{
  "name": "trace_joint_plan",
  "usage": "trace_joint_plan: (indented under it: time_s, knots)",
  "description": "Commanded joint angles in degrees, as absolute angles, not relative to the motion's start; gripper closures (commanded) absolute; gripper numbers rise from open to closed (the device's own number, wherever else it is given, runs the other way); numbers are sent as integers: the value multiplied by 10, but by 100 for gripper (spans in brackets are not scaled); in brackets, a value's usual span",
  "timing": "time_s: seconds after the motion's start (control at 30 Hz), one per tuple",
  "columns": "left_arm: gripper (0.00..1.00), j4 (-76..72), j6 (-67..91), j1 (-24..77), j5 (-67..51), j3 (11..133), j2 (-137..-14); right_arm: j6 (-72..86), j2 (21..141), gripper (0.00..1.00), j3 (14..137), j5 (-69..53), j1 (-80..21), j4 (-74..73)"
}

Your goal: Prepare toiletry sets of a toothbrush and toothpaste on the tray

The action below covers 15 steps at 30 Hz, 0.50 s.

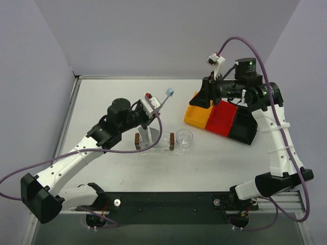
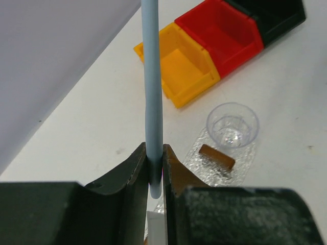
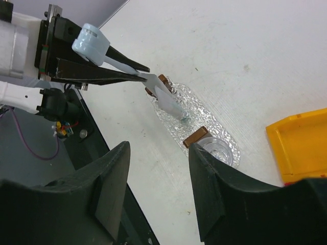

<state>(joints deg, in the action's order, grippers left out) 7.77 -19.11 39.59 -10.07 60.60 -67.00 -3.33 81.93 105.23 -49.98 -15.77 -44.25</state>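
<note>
Jutting thin, pale-blue toothbrush

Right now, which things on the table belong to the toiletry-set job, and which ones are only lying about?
For the job: toothbrush, toothpaste, tray, clear cup, brown blocks.
Only lying about: yellow bin, red bin, black bin.

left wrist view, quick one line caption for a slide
The left hand shut on the pale blue toothbrush, with the glittery tray, clear cup, yellow bin and red bin beyond.
</note>
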Motion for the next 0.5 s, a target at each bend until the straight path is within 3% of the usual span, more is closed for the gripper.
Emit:
trace_joint_plan:
  time_s: [0.0, 0.13, 0.47]
  knots:
    - [100, 14, -54, 387, -216, 634, -664, -49, 795, 56, 1011, -515, -198, -381]
    - [100, -18, 17, 384, -285, 639, -683, -58, 755, 56, 967, -448, -263, -301]
    - [100, -68, 81, 383, -348, 636, -702, -39, 738, 56, 937, -414, -308, -223]
